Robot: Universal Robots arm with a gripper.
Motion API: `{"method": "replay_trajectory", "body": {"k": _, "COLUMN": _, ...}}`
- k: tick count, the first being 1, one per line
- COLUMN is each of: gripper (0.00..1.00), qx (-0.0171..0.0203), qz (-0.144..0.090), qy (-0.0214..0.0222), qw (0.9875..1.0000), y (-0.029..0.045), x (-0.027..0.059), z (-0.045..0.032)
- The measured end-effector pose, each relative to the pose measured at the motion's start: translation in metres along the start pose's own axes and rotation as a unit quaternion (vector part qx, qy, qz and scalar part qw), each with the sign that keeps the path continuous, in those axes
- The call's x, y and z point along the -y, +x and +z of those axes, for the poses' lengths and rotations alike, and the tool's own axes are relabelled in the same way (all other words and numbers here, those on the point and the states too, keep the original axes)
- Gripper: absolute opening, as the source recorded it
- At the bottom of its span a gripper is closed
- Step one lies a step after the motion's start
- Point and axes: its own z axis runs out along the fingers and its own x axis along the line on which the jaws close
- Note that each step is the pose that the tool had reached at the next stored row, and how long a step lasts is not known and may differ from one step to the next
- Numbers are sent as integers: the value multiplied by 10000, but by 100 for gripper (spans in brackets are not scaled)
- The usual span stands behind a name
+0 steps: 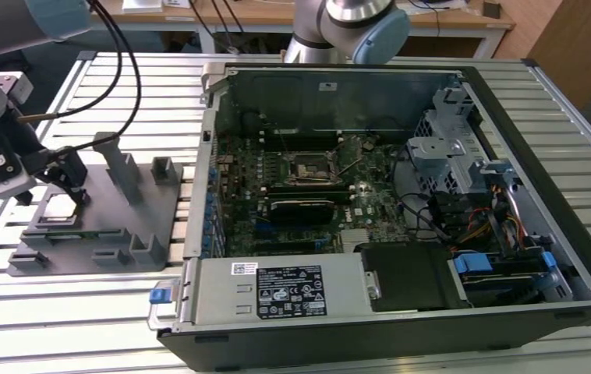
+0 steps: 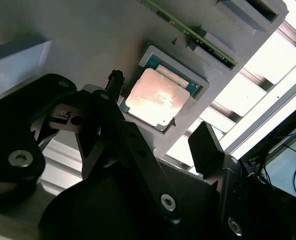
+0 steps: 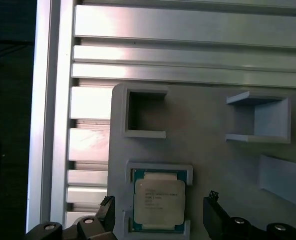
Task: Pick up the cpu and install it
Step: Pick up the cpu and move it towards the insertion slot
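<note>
i am working on the pick-up half of the job; nothing is being installed yet. the small flat square cpu with the silvery-white metal top [image 3: 158, 202] is lying flat in a shallow raised-rim pocket on the matte grey plastic fixture plate [image 3: 212, 150]. that plate is sitting on the ribbed aluminium slat table [image 3: 187, 25], at the exterior view's left. it is close beside the open black desktop computer case [image 1: 545, 156], where the black square motherboard socket with the metal frame [image 1: 306, 166] is waiting near the middle of the green board.

my black two-finger gripper [image 3: 160, 207] is hanging directly over the chip. my fingers [image 3: 107, 206] are standing wide, one off each opposite side of the pocket, and in both wrist views they are showing bare grey plate between themselves and the chip. so i am holding nothing and touching nothing of the chip.

i am judging this as the lining-up just ahead of the grasp. what the grasp is calling for, as i read it, is fingertips level with the chip's thin darker rim. they would be sitting inside the gaps of the pocket wall, not on top of it. it is also calling for a square, centred squeeze, so the chip is coming up flat and not tilting or catching on the rim. i cannot tell how far above the plate my tips are sitting.
</note>
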Motion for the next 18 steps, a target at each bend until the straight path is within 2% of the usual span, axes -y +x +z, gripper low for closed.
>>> {"method": "replay_trajectory", "body": {"k": 8, "gripper": 78, "qx": 2, "qz": 3, "qy": 1, "qw": 10000, "y": 4, "x": 2, "z": 82}}
{"method": "replay_trajectory", "body": {"k": 9, "gripper": 71, "qx": 2, "qz": 4, "qy": 1, "qw": 10000, "y": 5, "x": 2, "z": 88}}
{"method": "replay_trajectory", "body": {"k": 18, "gripper": 71, "qx": 2, "qz": 12, "qy": 1, "qw": 10000, "y": 7, "x": 3, "z": 114}}
